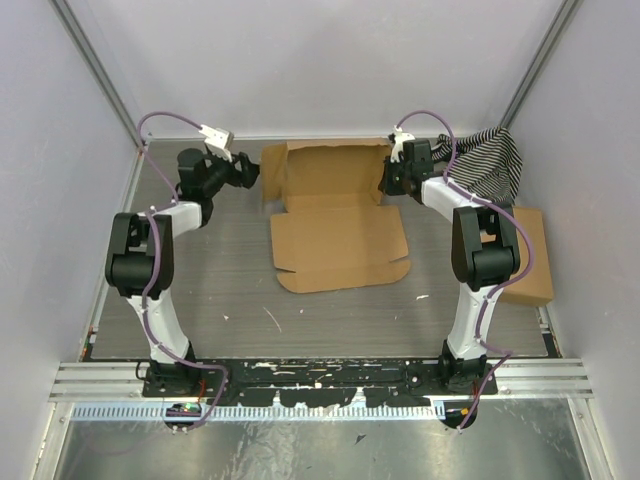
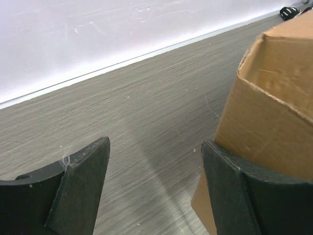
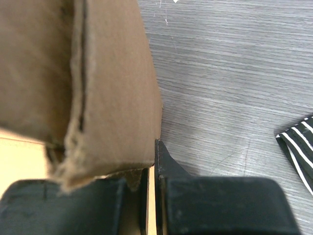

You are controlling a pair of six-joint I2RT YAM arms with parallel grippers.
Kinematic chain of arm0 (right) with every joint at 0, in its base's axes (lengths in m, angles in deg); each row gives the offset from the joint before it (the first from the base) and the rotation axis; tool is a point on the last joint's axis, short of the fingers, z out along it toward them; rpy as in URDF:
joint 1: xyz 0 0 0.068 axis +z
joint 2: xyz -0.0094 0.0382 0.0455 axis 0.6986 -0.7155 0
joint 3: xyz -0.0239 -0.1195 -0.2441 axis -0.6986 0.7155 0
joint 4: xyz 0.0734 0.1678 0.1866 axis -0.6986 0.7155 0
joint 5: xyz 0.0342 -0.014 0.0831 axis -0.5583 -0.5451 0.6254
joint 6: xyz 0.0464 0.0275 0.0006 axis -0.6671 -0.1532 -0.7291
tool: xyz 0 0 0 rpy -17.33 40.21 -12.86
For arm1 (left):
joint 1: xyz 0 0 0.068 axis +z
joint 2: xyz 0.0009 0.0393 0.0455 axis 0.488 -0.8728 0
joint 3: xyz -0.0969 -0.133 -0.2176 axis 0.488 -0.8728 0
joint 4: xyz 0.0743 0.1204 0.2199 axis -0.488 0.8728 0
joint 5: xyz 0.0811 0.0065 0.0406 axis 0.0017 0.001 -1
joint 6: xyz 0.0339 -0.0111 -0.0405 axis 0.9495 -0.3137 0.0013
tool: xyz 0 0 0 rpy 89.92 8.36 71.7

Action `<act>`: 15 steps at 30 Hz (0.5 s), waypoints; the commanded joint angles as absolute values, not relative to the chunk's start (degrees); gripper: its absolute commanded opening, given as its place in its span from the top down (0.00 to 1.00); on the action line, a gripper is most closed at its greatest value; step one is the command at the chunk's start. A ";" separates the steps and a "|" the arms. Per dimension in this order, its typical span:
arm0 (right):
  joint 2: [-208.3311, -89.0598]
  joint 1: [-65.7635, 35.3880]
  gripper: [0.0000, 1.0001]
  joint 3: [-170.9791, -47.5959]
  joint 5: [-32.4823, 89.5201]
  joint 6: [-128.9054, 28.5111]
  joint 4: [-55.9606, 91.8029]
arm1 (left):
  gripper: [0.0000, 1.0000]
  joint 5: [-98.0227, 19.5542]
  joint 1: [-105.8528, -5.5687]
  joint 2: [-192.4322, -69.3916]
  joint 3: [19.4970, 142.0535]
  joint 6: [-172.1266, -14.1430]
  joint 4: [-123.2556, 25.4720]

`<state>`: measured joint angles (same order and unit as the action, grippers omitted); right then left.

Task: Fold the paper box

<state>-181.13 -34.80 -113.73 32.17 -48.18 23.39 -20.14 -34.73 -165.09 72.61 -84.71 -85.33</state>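
Observation:
The paper box (image 1: 340, 240) lies in the middle of the table, its front panel flat and its back part raised into low walls. My left gripper (image 1: 250, 172) is at the box's back left corner. In the left wrist view it (image 2: 155, 147) is open with only table between the jaws, and its right finger (image 2: 244, 186) rests against the outside of the cardboard wall (image 2: 274, 98). My right gripper (image 1: 388, 178) is at the back right wall. In the right wrist view it (image 3: 150, 171) is nearly closed, pinching a thin edge of the cardboard flap (image 3: 112, 88).
A black-and-white striped cloth (image 1: 490, 160) lies at the back right, and its edge shows in the right wrist view (image 3: 298, 147). A smaller brown cardboard box (image 1: 528, 255) sits at the right wall. White walls enclose the table on three sides.

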 commanded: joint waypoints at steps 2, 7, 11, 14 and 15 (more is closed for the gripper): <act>-179.38 -34.66 0.94 -114.46 34.73 -47.37 23.26 | 0.19 -11.15 -32.56 -167.78 76.77 -85.33 -84.47; -179.67 -34.66 0.94 -114.82 35.23 -47.38 23.40 | 0.19 -2.70 -32.45 -169.21 76.32 -89.80 -88.42; -179.89 -34.65 0.94 -114.98 35.62 -47.35 23.56 | 0.20 1.87 -32.46 -171.47 76.64 -97.50 -95.61; -180.17 -34.65 0.94 -115.16 35.72 -47.41 23.83 | 0.23 5.01 -32.74 -173.86 77.34 -104.18 -100.95; -180.12 -34.65 0.94 -115.17 35.77 -47.42 23.82 | 0.23 5.51 -32.93 -174.36 77.48 -105.31 -102.06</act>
